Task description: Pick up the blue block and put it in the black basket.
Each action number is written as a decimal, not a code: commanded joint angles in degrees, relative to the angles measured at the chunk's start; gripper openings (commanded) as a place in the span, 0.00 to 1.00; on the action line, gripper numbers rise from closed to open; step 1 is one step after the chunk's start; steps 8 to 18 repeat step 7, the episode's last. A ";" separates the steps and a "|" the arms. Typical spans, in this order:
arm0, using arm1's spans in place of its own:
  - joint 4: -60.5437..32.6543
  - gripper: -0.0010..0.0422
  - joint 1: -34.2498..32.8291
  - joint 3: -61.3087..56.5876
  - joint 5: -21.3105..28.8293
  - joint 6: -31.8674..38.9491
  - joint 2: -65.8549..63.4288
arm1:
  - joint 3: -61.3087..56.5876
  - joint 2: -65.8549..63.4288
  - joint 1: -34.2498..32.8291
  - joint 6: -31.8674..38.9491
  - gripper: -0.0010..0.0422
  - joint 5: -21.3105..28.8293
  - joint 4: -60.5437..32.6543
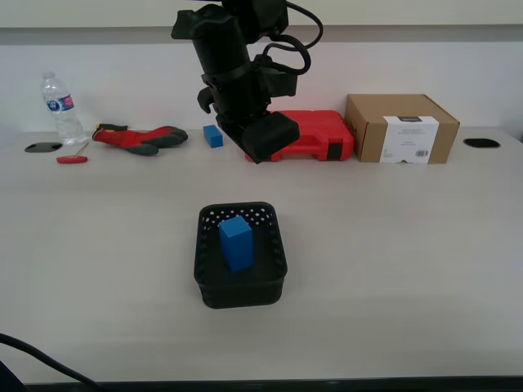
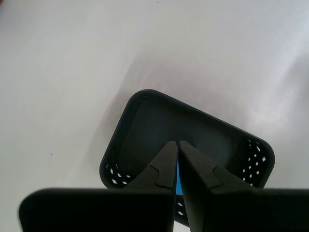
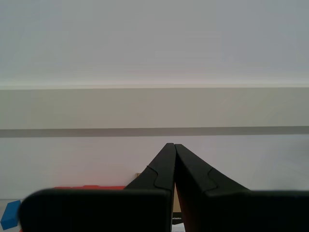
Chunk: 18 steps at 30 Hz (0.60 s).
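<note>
The blue block [image 1: 236, 243] stands upright inside the black basket [image 1: 241, 291] at the table's middle. In the first wrist view only a blue sliver of the block [image 2: 177, 175] shows between the fingers, inside the basket [image 2: 126, 126]. My first gripper [image 2: 175, 142] is shut and empty, high above the basket and looking down into it. A black arm [image 1: 237, 73] hangs above and behind the basket in the exterior view, apart from it. My second gripper [image 3: 170, 144] is shut and empty and points at the far wall.
A smaller dark blue cube [image 1: 213, 135], a red case [image 1: 315, 135], a cardboard box [image 1: 400, 128], red-black gloves [image 1: 139, 137], a red tool [image 1: 71, 159] and a water bottle [image 1: 62, 106] line the table's far edge. The cube [image 3: 9, 215] also shows in the second wrist view.
</note>
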 commanded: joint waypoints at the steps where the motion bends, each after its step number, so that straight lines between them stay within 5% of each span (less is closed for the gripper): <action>1: 0.07 0.02 0.00 0.07 0.00 0.00 0.00 | 0.02 -0.07 -0.02 0.33 0.02 -0.11 -0.02; 18: 0.07 0.02 0.00 0.07 0.00 0.00 0.00 | 0.02 -0.07 -0.02 0.48 0.02 -0.11 0.00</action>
